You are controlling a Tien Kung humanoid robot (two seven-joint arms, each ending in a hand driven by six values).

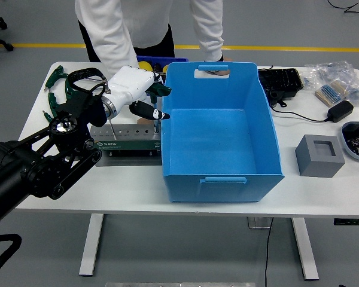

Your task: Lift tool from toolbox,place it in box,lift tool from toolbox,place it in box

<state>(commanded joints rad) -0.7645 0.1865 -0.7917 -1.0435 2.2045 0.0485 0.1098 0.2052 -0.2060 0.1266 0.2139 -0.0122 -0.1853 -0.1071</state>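
The toolbox (125,142) is a grey and green tool rack on the table, left of the big blue box (221,179), which holds nothing. A thin screwdriver shaft (109,124) stands in the rack. A green-handled tool (161,89) stands in the rack's right end by the box's left wall. My left hand (145,101), white with black tips, hovers over the rack's right end, just beside that green handle and close to the box wall. I cannot tell whether it holds anything. My right arm is out of view.
A person in white (107,30) stands at the far side, one hand (214,72) at the box's far handle. Green pliers (54,78) lie far left. A grey block (319,155), a black charger (340,110), a black case (280,82) and a parts tray (358,139) are on the right.
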